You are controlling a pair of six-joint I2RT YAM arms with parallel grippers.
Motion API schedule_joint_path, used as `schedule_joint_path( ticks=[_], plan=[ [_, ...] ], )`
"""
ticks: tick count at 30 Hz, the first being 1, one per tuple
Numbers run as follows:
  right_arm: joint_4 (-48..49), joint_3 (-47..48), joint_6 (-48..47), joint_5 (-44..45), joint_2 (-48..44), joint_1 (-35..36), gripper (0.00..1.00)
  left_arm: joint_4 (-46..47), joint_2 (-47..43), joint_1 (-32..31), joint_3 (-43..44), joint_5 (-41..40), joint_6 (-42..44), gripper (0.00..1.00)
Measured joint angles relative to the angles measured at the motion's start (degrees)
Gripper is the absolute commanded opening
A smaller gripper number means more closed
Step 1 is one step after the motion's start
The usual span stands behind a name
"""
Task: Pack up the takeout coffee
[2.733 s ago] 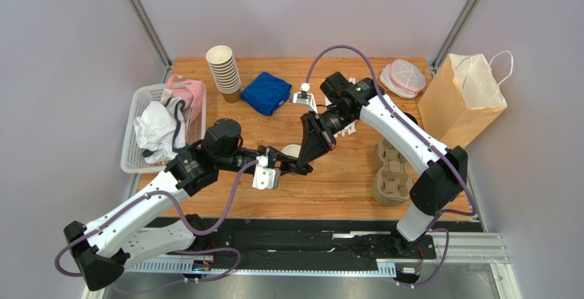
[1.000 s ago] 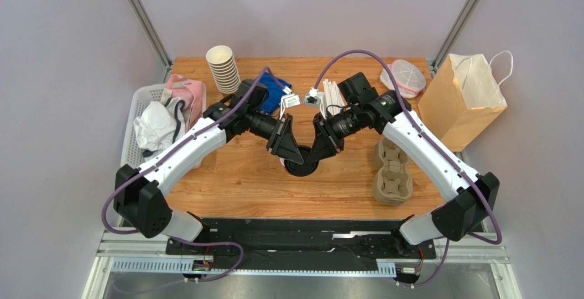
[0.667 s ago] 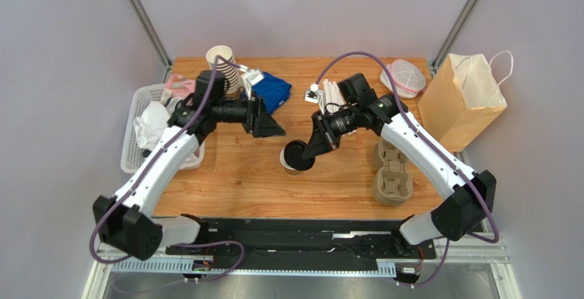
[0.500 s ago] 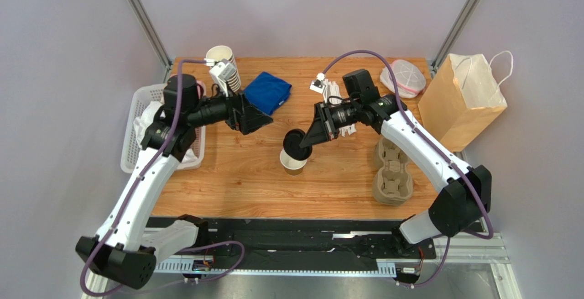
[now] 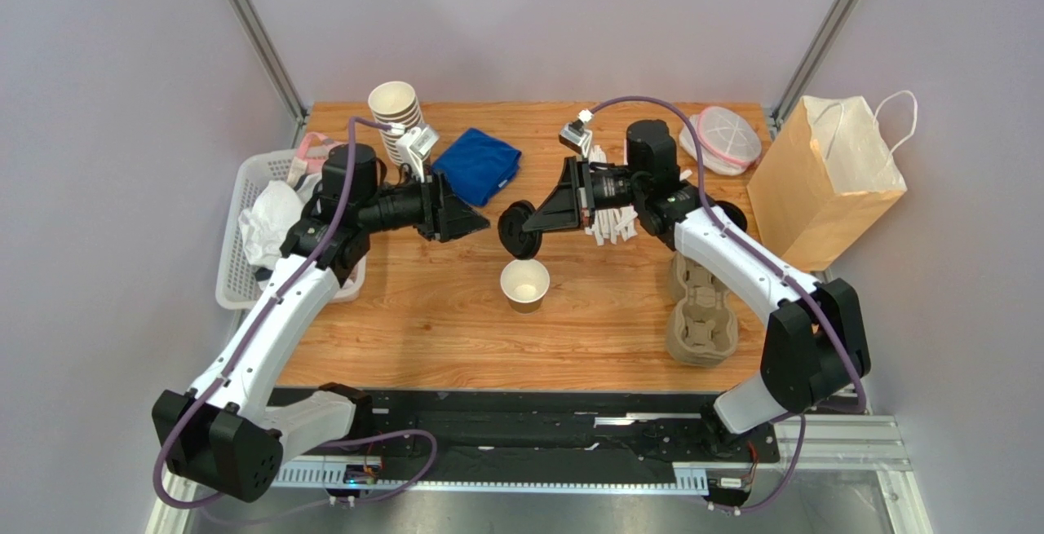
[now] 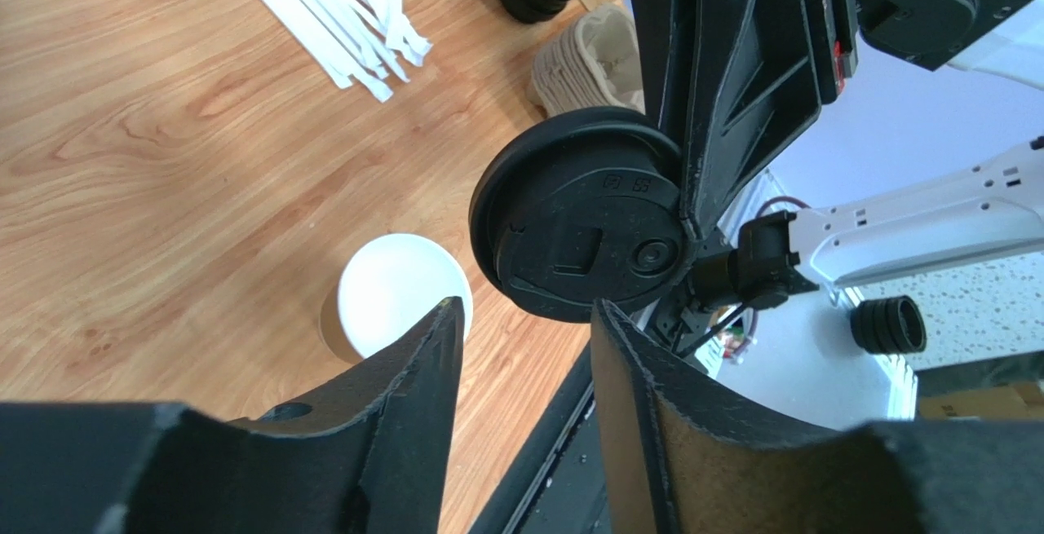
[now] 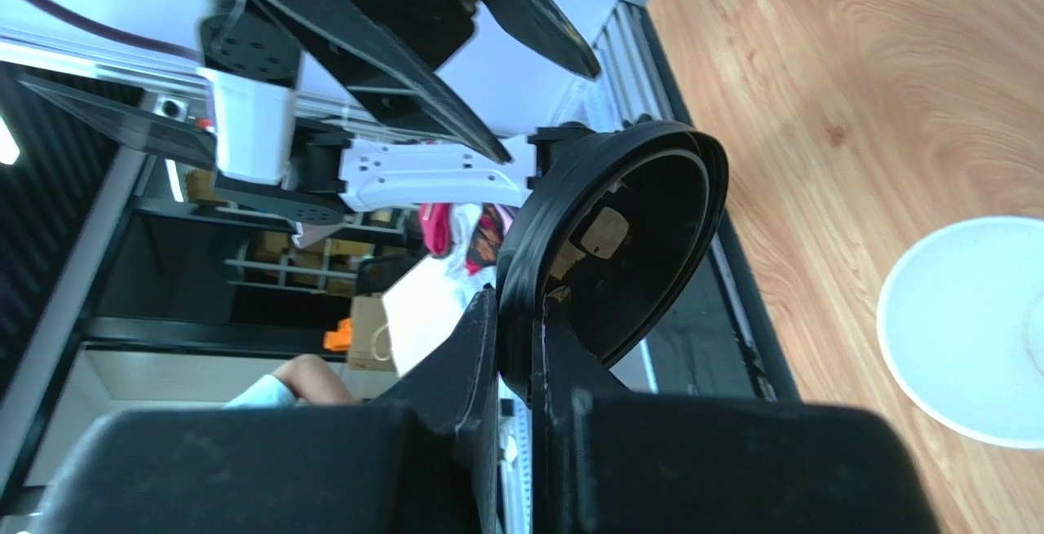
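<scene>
Over the worktop [image 5: 613,314], the right pincer [image 5: 534,221], pinching the lid [image 5: 517,231], should hand it to the other; the left pincer [image 5: 482,225] gapes half-wide, empty.

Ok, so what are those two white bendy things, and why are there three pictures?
They are two robot arms, each ending in a pincer. One picture looks down from above; the other two come from small cameras on the wrists. The right pincer grips a black lid by its edge. The left pincer is open and holds nothing. Near them a paper cup stands on the wooden table without a lid. Around it are a stack of cups, a blue cloth, a paper bag and a white basket.
</scene>
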Motion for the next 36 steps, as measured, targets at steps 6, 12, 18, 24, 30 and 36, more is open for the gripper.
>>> schedule_joint_path(
  ticks=[6,12,18,24,30,36],
  plan=[
    [10.43,-0.96,9.18,-1.64,0.55,0.0,0.0,7.54,0.33,-0.04,-3.19,2.82,-3.96,0.43],
    [15.78,-1.99,13.14,-2.84,0.55,0.02,0.0,13.35,1.44,-0.07,-4.66,4.15,-7.26,0.41],
    [17.35,-2.49,14.67,-3.5,0.55,0.0,0.0,16.48,2.71,-0.42,-4.94,4.48,-9.27,0.4],
    [18.95,-2.49,16.04,-3.91,0.55,0.02,0.0,16.98,3.28,-1.84,-4.96,4.46,-9.62,0.36],
    [20.31,-2.49,17.35,-4.17,0.55,0.0,0.0,17.53,3.3,-2.08,-5.07,4.5,-9.55,0.13],
    [21.81,-2.54,19.15,-4.7,0.55,-0.17,0.0,19.12,3.3,-2.08,-5.68,5.4,-9.62,0.0]
  ],
)
